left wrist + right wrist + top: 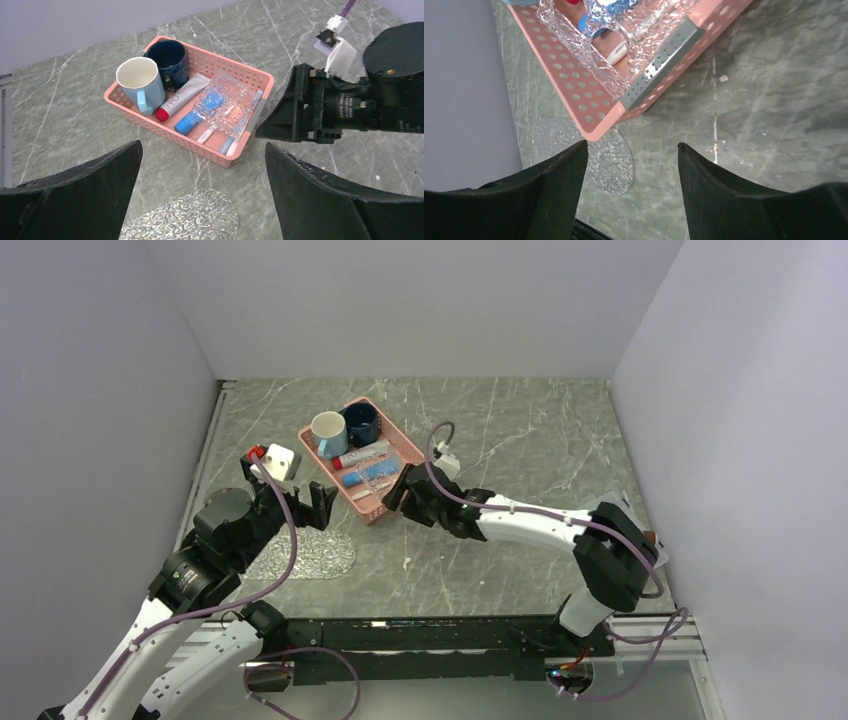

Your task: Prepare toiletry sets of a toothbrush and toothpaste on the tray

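left gripper (pixel 322 506) reaches inward, jaws spread wide and empty, while right gripper (pixel 393 498) faces it, jaws parted, gripping nothing.

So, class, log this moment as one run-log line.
left gripper: open, empty | right gripper: open, by basket rim | toothpaste, toothbrush: in basket | tray: no set seen

The desk (pixel 520 440) is grey-green marble, veined in white. The basket (pixel 225 65) is salmon pink, dotted with rows of holes, with a grey strip (pixel 664 62) along one rim. One mug (pixel 142 82) is pale blue with a white inside, the other (pixel 170 57) navy. One toothpaste (pixel 182 95) is white with a red cap, the other (pixel 189 122) blue. The tray (pixel 190 222) is clear — glittery and pebbled.
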Available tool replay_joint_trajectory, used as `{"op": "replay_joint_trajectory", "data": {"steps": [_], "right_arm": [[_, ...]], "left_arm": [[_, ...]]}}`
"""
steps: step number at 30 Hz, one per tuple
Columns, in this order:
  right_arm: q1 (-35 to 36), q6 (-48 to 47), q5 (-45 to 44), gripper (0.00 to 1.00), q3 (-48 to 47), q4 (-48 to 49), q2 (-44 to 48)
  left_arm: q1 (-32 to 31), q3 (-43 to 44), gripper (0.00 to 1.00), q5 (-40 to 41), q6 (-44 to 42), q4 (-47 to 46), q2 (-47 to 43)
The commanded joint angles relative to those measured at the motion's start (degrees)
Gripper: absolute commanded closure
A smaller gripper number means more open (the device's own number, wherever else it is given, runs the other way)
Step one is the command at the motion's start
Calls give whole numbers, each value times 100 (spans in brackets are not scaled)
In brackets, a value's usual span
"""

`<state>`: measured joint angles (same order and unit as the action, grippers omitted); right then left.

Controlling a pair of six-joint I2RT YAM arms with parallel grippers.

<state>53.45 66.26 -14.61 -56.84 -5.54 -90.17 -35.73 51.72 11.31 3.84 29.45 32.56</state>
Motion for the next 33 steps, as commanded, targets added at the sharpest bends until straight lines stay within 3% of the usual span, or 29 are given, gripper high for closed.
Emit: {"op": "replay_joint_trajectory", "data": {"steps": [1, 17, 33], "right_arm": [[119, 288, 73, 32, -535, 366, -301], [285, 929, 18, 41, -1344, -24, -1263], [326, 1071, -215, 51, -1611, -324, -1548]], "left_arm": [[8, 8, 1, -1, -6, -120, -32], [-2, 10, 1, -5, 29, -124, -131], [-4, 12, 1, -58, 38, -125, -194]]}}
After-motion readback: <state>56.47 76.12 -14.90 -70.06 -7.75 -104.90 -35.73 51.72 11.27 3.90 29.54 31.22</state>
